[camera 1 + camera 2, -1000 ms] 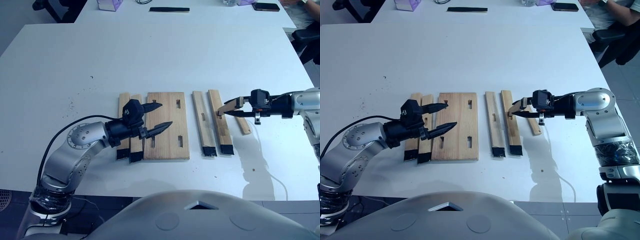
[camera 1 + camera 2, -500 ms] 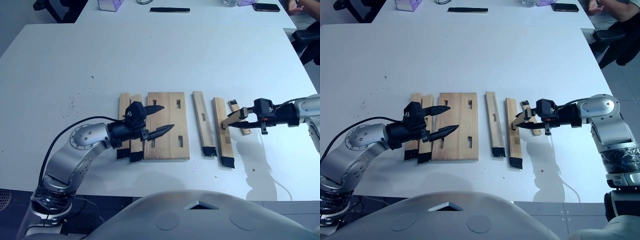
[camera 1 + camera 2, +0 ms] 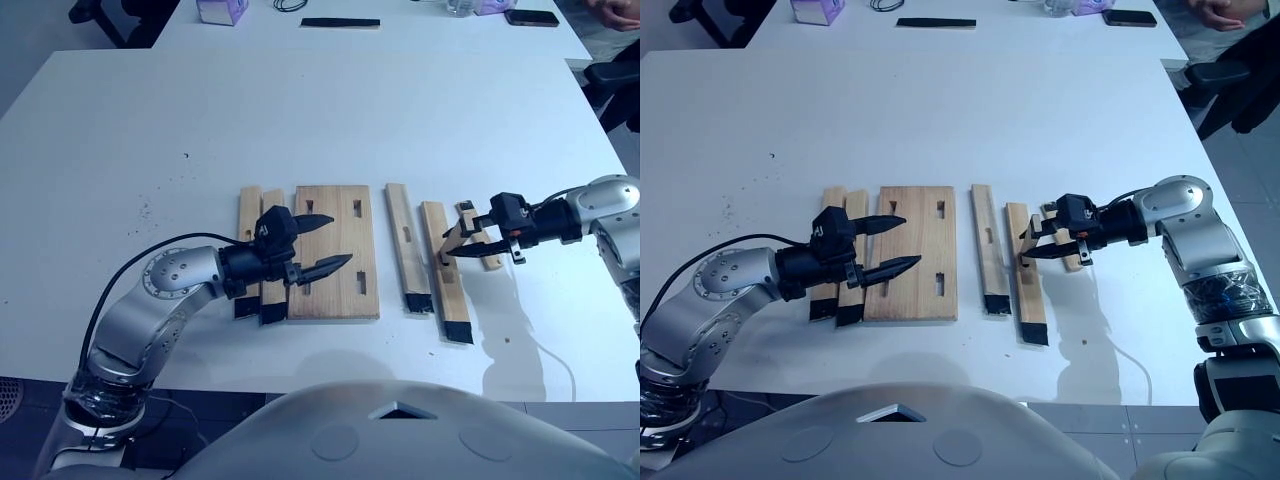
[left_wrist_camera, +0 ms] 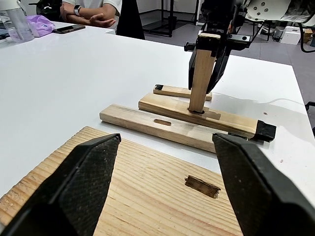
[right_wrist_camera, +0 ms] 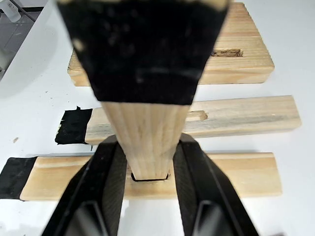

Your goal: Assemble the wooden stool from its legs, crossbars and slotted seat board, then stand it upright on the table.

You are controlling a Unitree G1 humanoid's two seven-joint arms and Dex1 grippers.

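**right claw held a crossbar upright in a leg's slot**

the right claw (image 3: 447,247) was closed on a short pale wooden crossbar (image 4: 201,81), one finger on each flat side. the bar stood close to upright below the claw, its lower end sitting in the rectangular slot of a leg (image 3: 450,295). that leg lay flat on the white table (image 3: 300,120), a long strip of light wood with a black-covered end on the robot's side of the claw. a second slotted leg (image 3: 405,250) of the same look lay just beside it, between the right claw and the seat board (image 3: 340,290). a loose crossbar (image 3: 492,262) lay flat just beside the held leg, on the right claw's outer side.

the left claw (image 3: 341,237) was wide open and held nothing, its two dark fingers spread above the left part of the seat board. the board was a broad rectangle of grained wood with small slots cut near its long edges. two more legs (image 3: 247,205) lay side by side, touching, along the board's edge on the left claw's wrist side.
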